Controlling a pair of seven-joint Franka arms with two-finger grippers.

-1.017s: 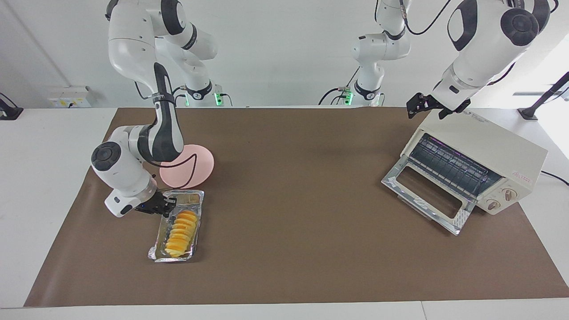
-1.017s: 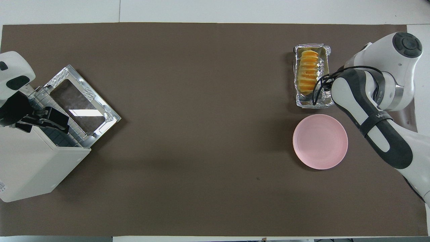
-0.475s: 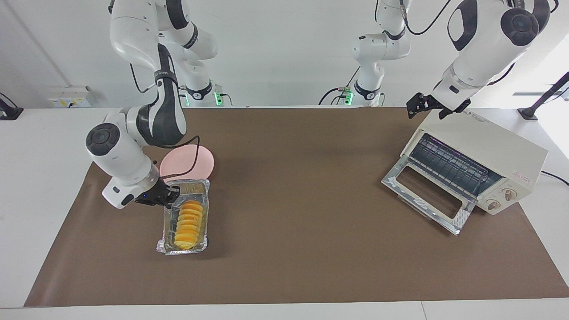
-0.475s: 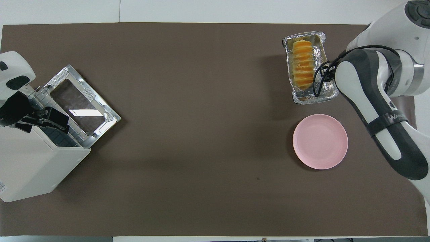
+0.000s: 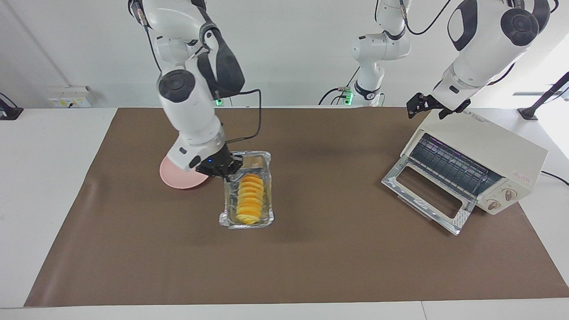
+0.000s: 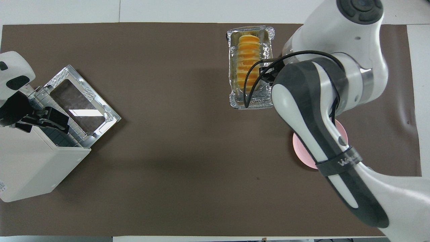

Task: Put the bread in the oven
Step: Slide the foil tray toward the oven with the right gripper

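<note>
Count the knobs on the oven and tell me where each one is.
2. Both sit on the oven's front panel beside the open door: one knob higher up, the other knob just below it. The overhead view hides them.

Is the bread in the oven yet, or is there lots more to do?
Not yet. The oven door is already open. The right gripper is shut on the foil tray with the bread inside, lifted over the middle of the table. The left gripper waits over the oven's top. Left to do: carry the bread to the oven and slide it onto the rack.
</note>
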